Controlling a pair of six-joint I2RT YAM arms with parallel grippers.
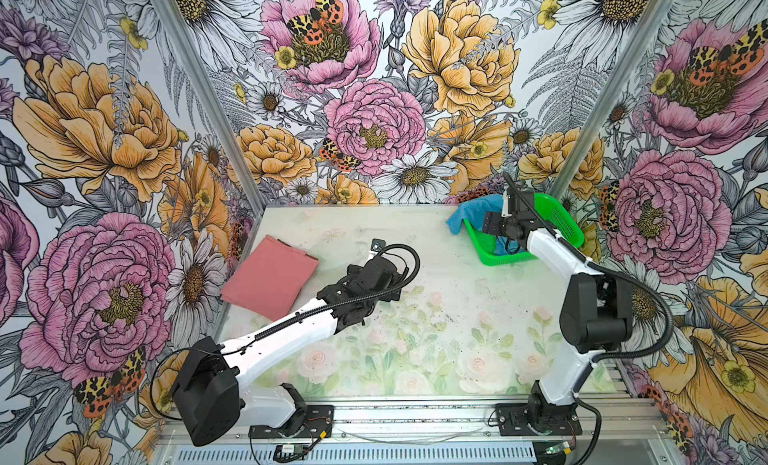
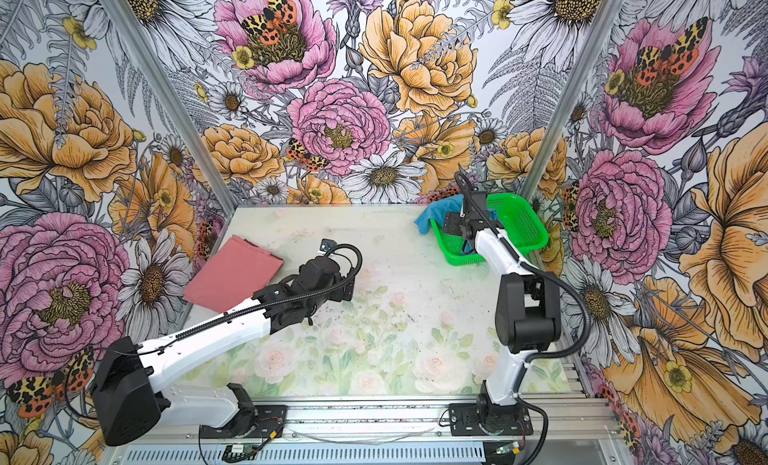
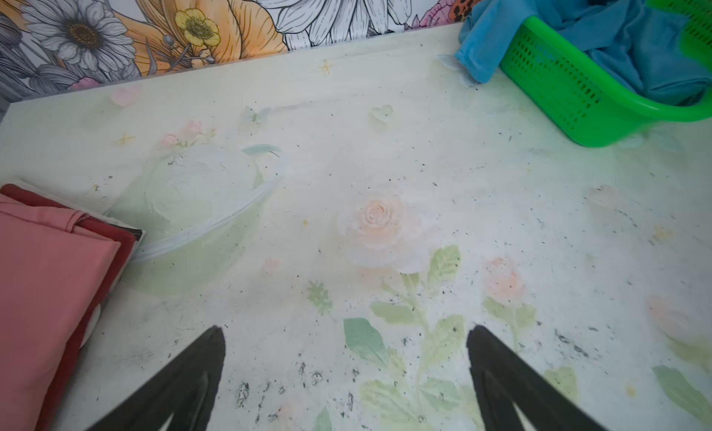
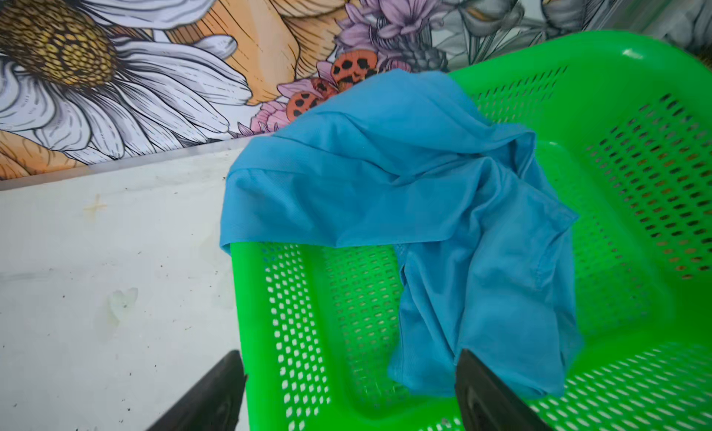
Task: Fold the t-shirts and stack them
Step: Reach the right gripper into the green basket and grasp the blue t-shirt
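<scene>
Presently the right gripper (image 4: 348, 356) hangs over the green basket (image 4: 635, 178), jaws apart and holding nothing. In the right wrist view one fingertip (image 4: 468, 361) sits just beside the near lobe of the blue t-shirt (image 4: 385, 178); we cannot tell whether it touches the fabric. The other fingertip appears on the far side of the basket wall, over the worktop (image 1: 457, 317), though depth here is uncertain.

We note the deciding relation: the blue t-shirt lies directly ahead of and below the right gripper. It is crumpled and unfolded. One part is draped over the basket rim farthest from the gripper and spills outside. The rest runs down the inside toward the gripper. Its long axis therefore runs roughly along the gripper's line of approach, not across it.

The left gripper (image 3: 346, 330) is fully open above bare worktop, with the basket well ahead of it and off to one side. The pink t-shirt (image 1: 270, 276) lies folded flat on the worktop beside the left arm.

We judge the right arm much the nearer to the blue t-shirt, so lifting it out falls to that arm. We advise closing on fabric only, clear of the basket wall, otherwise the basket may lift too.
</scene>
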